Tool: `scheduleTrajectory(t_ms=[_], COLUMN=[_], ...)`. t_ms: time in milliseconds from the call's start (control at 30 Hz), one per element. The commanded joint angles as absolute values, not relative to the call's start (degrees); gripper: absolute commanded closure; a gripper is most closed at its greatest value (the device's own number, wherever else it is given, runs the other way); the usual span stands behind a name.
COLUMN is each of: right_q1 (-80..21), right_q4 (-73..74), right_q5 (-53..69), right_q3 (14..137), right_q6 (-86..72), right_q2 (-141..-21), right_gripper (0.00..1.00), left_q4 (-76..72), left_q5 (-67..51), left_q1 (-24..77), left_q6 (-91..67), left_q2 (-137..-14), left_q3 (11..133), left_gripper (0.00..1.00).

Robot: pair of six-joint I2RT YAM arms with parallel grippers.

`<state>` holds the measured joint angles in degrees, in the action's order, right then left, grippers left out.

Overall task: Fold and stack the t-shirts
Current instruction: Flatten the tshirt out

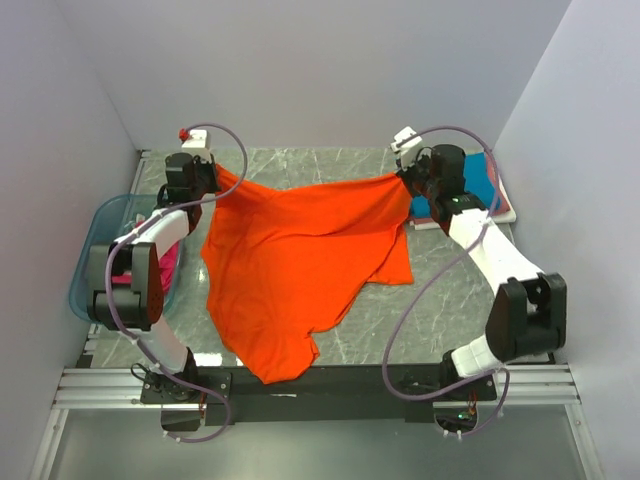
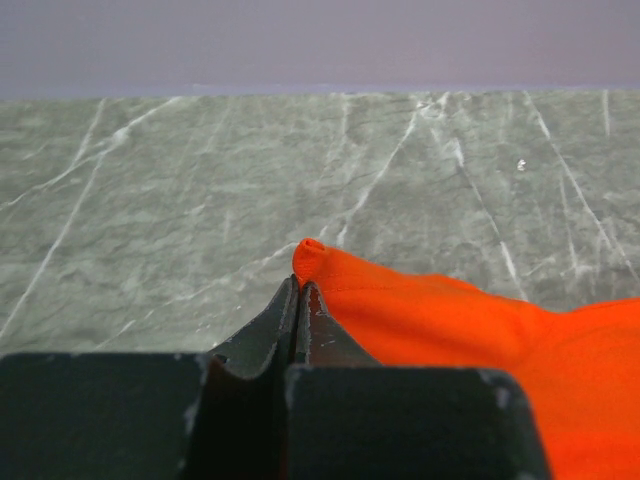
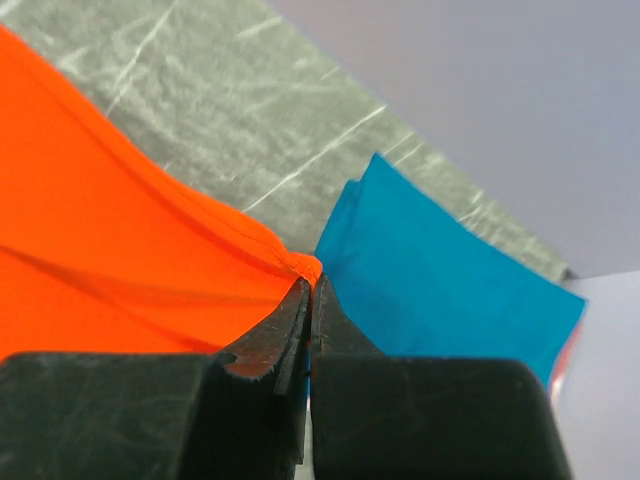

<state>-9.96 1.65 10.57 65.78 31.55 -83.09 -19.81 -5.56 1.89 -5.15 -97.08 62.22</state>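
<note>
Overhead, stretching the orange t-shirt (image 1: 290, 260) between left jaws and right jaws along the far side of the counter (image 1: 440, 300), draping it down to the near edge, with a teal t-shirt (image 1: 480, 185) far right and a blue tub (image 1: 95, 250) at left.

Left wrist: pinching an orange t-shirt (image 2: 450, 320) corner tight with left jaws pressed together, over the counter (image 2: 200, 180).

Right wrist: clamping the orange t-shirt (image 3: 100, 250) edge with right jaws pressed together, just beside the teal t-shirt (image 3: 430, 270).

I had both arms stretched forward, left tool (image 2: 300, 286) and right tool (image 3: 309, 286) clamped tight, set wide apart.
</note>
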Motion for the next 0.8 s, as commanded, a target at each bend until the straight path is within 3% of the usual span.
scheduleTrajectory(t_ms=[0, 267, 767], right_q1=[-9.7, -10.0, -10.5], right_q4=[1.6, 3.7, 5.5], right_q5=[10.0, 11.5, 7.0], right_q3=[70.2, 81.8, 97.1], right_q6=[30.7, 28.1, 29.5], right_q2=[-88.1, -102.5, -117.7], right_gripper=[1.0, 1.0, 1.0], left_q4=[-22.0, -20.2, -18.5], left_q5=[-0.2, -3.1, -2.6], left_q1=[1.1, -1.5, -1.5], left_q6=[-3.3, -4.3, -4.7], left_q2=[-92.0, -95.8, -104.3], left_q3=[62.1, 65.6, 73.4], left_gripper=[1.0, 1.0, 1.0])
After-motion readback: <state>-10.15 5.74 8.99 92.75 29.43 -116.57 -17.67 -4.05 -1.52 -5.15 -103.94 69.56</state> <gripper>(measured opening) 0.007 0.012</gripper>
